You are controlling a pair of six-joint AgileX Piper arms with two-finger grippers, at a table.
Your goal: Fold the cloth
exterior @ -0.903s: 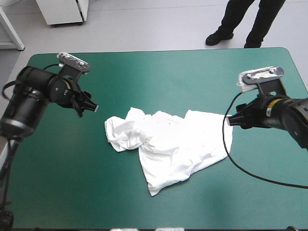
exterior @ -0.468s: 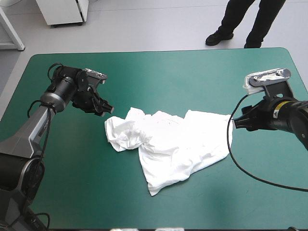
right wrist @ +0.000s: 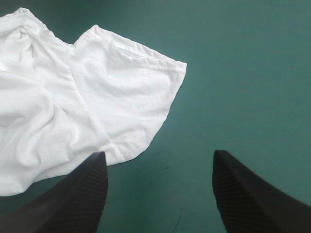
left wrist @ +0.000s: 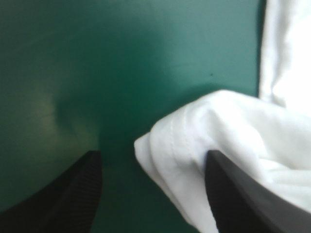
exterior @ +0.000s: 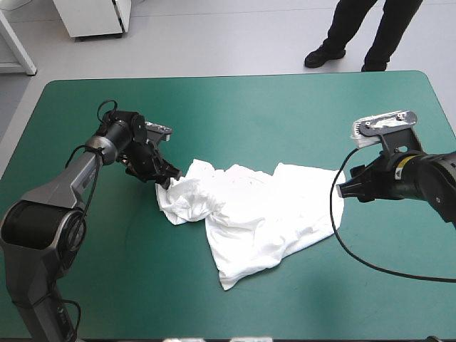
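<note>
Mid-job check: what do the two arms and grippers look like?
The left arm and right arm are black and dark grey, built of rounded tubular segments; the right carries a yellow label near its wrist. The left gripper and right gripper each have two broad black fin-shaped fingers.

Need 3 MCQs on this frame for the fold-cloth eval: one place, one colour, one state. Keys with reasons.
1. Where is the left pincer?
A. at the T-shirt's crumpled end
B. at the table's near edge
C. above the T-shirt's middle

2. What colour is the T-shirt?
A. brown
B. white
C. black

3. How is the right pincer?
A. shut on the T-shirt
B. open
C. shut on nothing

Key: 1 A, a white fold lies within its grip in the left wrist view; 2 B, white in every view; 3 B, the right wrist view shows a wide gap over bare cover, nothing held.
</note>
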